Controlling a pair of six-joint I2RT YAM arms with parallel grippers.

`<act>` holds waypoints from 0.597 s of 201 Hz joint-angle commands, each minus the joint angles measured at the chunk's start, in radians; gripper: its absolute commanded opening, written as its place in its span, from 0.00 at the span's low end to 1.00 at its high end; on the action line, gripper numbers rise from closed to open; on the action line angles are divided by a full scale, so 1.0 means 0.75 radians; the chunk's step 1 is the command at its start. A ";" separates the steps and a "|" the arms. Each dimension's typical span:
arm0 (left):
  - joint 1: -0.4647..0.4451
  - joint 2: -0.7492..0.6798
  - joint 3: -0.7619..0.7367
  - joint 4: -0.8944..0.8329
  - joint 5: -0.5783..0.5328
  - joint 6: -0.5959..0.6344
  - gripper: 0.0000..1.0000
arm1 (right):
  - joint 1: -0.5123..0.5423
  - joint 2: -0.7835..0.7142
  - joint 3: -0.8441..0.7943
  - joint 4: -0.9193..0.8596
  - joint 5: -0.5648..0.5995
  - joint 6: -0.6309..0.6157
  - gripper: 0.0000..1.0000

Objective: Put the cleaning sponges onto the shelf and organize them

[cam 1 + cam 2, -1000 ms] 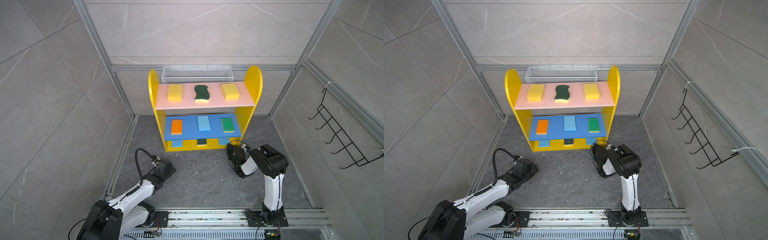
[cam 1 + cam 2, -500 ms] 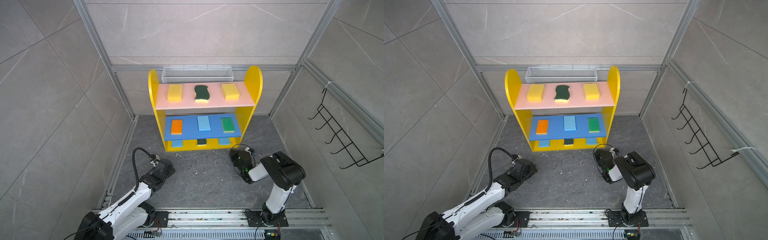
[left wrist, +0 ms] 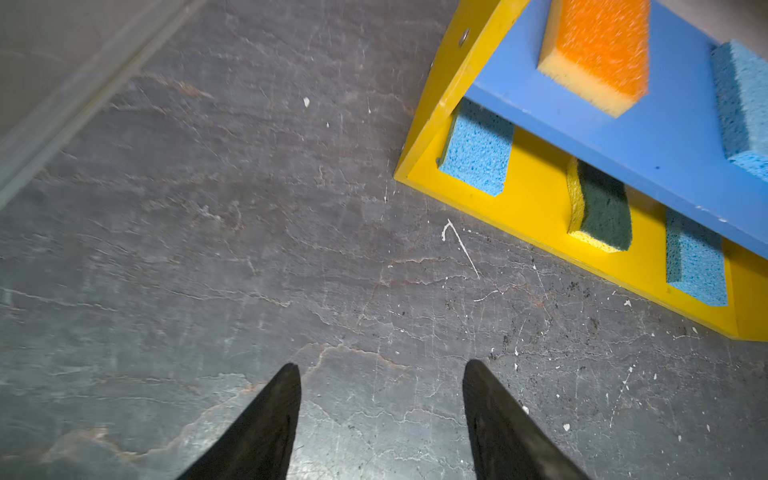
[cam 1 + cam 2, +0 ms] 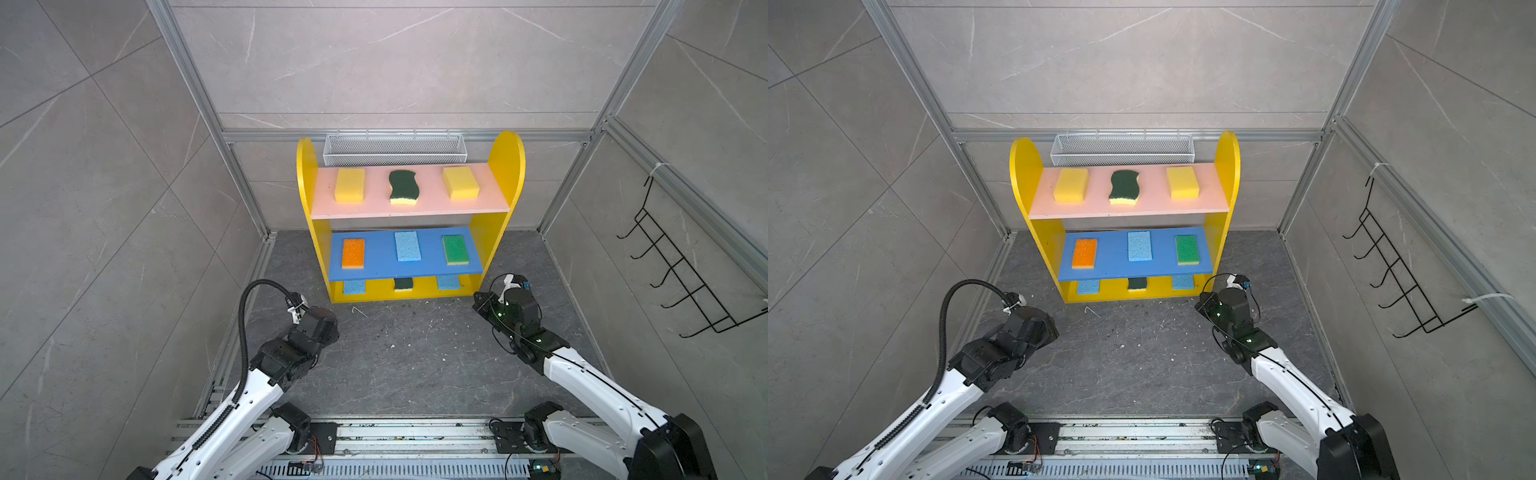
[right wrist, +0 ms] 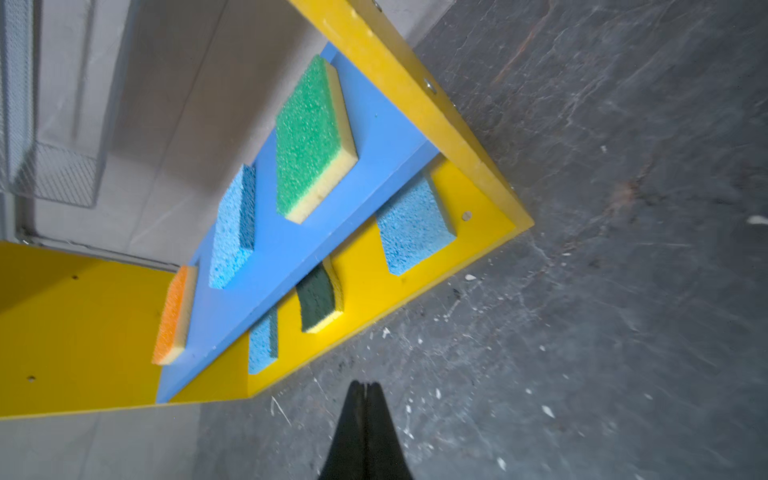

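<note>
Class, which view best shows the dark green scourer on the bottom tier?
Left wrist view: the scourer is close, green face and yellow edge clear. Right wrist shows it smaller; both top views, only its front end.

A long white wire mesh basket (image 4: pixel 394 149) hangs on the grey tiled back wall (image 4: pixel 395 62). Well to the basket's right, a black wire hook rack (image 4: pixel 685 266). Below the basket lies a dark grey stone floor (image 4: pixel 399 361), flecked with white crumbs (image 3: pixel 306 102).
</note>
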 commanded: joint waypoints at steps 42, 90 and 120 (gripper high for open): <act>-0.004 -0.005 0.279 -0.228 -0.152 0.222 0.69 | -0.138 -0.086 0.242 -0.484 -0.196 -0.397 0.14; -0.002 0.178 0.409 -0.152 -0.276 0.446 0.85 | -0.244 -0.060 0.430 -0.587 -0.123 -0.557 0.77; 0.016 0.290 0.490 -0.060 -0.286 0.590 1.00 | -0.325 -0.018 0.433 -0.537 -0.055 -0.553 0.84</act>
